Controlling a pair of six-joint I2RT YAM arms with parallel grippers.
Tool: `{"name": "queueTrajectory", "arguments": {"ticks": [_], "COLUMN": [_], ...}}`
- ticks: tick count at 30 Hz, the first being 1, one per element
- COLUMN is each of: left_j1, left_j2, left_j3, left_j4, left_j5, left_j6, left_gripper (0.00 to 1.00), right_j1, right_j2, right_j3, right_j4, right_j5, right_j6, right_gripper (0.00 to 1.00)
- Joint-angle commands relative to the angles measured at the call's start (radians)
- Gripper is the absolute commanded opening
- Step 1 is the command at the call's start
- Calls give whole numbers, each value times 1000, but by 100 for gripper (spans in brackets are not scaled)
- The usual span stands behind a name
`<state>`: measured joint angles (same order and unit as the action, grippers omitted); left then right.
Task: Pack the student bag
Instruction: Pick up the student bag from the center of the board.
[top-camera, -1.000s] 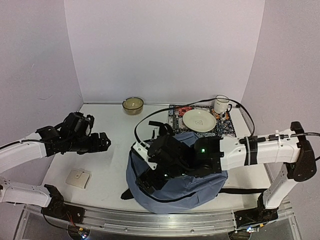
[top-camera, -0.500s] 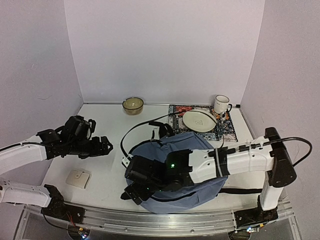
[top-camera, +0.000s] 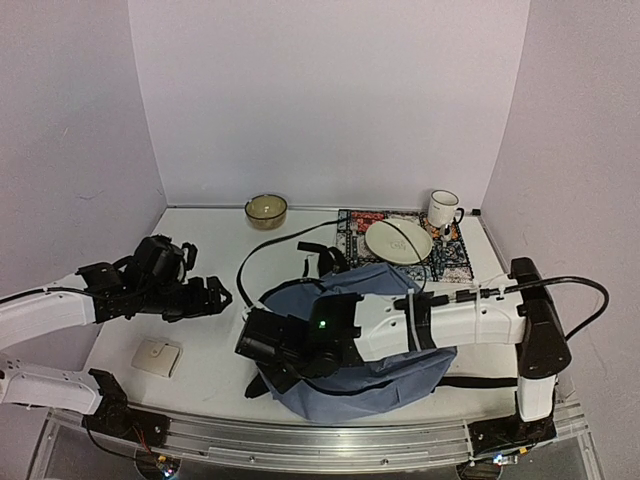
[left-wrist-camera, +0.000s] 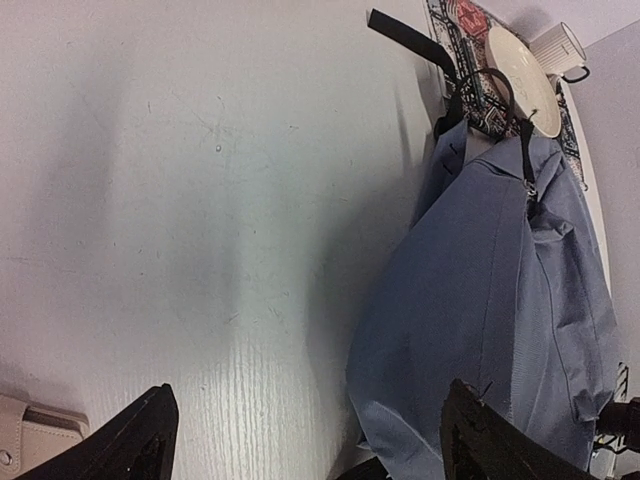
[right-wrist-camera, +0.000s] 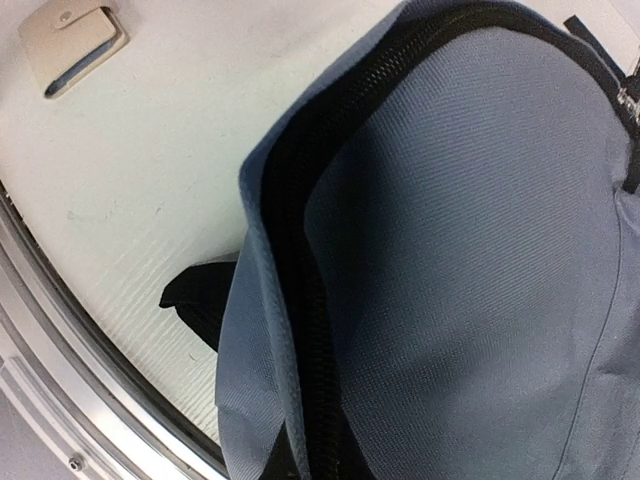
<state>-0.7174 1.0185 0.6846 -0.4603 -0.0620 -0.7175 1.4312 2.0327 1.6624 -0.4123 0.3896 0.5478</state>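
Opening the student bag (top-camera: 380, 378), lying near-centre on the tabletop (top-camera: 215, 345), looks the step in hand; right tool (top-camera: 265, 365) clenched by its zipper (right-wrist-camera: 296, 230), catch unclear; left tool (left-wrist-camera: 310, 440) released; next, pull that zipper along.

Both arms have white tube links and black joints. The left arm (top-camera: 45, 305) ends in a bulky black wrist; the left gripper (left-wrist-camera: 307, 390) has black pointed jaws. The right arm (top-camera: 470, 315) carries a small green light (top-camera: 322, 324) and a thin black cable (top-camera: 578, 281). Black bases stand on a silver rail (top-camera: 320, 440) at the lower edge.
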Motion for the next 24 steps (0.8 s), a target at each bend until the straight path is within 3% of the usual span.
{"name": "queueTrajectory", "arguments": {"ticks": [1,9,14,18,24], "left_j1": [-4,-4,-4,-4,-4], "left_j2": [-50,-148,-233,-297,-268], "left_j3": [15,31,17,7,14], "left_j4": [39,44,56,68,74], "left_j5": [-5,-57,-79,-74,-4], "left_j6": [-20,-8,5,24,70], "left_gripper": [92,93,94,94,94], "right_j1": [1,-7,-26,-42,-124], "right_j2": [-107,-169,-227,-341,-578], "right_j3": [133,369,410,305,-68], "right_j4": [-19,-1,97,277,584], "right_j5": [14,74,83,86,42], "right_j6": [-24,-119,-168,-168,-38], "right_gripper": [0,0,0,0,0]}}
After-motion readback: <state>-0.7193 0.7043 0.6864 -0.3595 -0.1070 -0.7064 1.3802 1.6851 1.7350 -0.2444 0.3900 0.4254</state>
